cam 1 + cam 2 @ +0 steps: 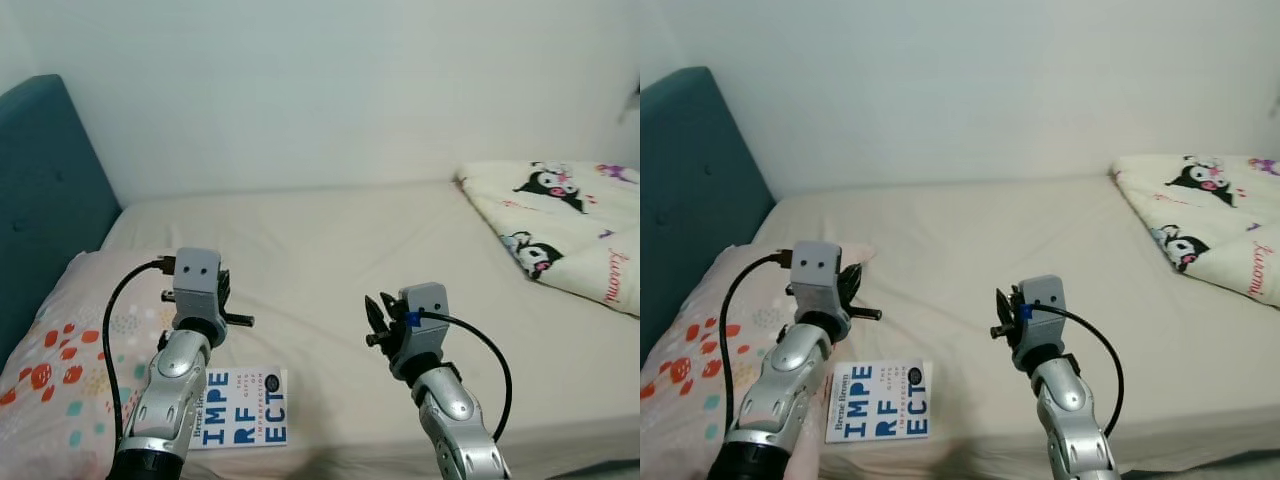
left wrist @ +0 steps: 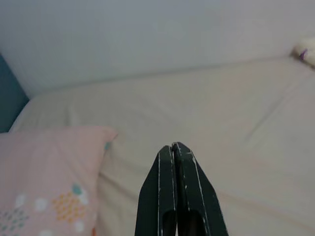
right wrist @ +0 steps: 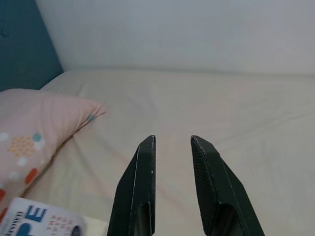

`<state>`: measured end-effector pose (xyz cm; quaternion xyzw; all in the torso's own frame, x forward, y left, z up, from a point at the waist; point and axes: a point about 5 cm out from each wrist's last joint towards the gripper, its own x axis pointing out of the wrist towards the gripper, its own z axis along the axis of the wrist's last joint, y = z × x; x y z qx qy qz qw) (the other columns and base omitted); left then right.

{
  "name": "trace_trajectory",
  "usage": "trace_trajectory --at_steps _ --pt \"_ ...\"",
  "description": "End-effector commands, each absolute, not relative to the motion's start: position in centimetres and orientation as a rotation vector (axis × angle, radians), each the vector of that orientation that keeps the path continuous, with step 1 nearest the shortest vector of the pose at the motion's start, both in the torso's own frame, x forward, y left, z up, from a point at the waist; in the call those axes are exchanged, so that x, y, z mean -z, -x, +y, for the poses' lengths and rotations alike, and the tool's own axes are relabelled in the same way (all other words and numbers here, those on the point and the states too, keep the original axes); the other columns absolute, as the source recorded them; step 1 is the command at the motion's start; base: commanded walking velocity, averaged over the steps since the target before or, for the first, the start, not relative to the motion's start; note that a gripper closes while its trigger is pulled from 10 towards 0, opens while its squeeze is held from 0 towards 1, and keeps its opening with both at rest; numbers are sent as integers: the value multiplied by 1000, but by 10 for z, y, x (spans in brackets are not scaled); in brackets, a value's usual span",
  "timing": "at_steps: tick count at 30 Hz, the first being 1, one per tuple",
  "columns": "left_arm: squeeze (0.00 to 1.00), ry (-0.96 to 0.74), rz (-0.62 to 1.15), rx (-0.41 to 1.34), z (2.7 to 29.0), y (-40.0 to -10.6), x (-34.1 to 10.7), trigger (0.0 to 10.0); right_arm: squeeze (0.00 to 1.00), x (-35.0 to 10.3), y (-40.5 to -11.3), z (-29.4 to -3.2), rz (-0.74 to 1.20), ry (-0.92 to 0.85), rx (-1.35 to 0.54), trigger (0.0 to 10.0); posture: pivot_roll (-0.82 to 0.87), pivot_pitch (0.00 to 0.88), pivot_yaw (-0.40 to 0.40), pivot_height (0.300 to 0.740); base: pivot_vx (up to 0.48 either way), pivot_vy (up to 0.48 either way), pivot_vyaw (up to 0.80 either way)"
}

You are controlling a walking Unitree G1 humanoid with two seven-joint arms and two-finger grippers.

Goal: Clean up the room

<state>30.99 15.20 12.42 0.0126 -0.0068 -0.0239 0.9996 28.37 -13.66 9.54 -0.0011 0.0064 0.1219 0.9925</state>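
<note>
- Two silver arms rise from the lower edge of the head views, both held above the bed [image 1: 330, 250] and touching nothing.
- Left end effector [image 2: 175, 150] is clenched, its two black fingers pressed together with nothing between them; it points over the sheet, with the pillow [image 1: 70, 340] corner just beside it on its outer side.
- Right end effector [image 3: 172, 145] is released, a clear gap between its two fingers and only bare sheet in that gap.
- One book [image 1: 240, 408] with blue letters on a white cover lies flat on the bed, just below and behind the left end effector, partly hidden by the left forearm, near the front edge of the mattress.
- One pink pillow with coloured dots lies left of the left end effector, against the teal headboard [image 1: 45, 200].
- One folded blanket [image 1: 570, 225] with cartoon prints lies well to the right of the right end effector, at the far right edge.
- Ahead of both end effectors the sheet is open as far as the white wall [image 1: 330, 90].
</note>
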Motion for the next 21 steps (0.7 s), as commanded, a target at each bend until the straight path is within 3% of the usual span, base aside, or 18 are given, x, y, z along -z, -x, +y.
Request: trace_trajectory --at_steps 1,19,21 --pt "0 -19 -2 43 153 -309 -123 10000 0 -93 -283 -137 30 -15 -239 10000 -27 0 6 740 0 -469 0" --pt "0 -23 11 41 154 -308 -122 10000 0 -93 -283 -140 42 -42 -226 10000 -27 0 10 740 0 -470 0" --pt "0 -26 14 40 155 -308 -122 10000 0 -93 -283 -140 46 -44 -225 10000 -26 0 14 740 0 -469 800"
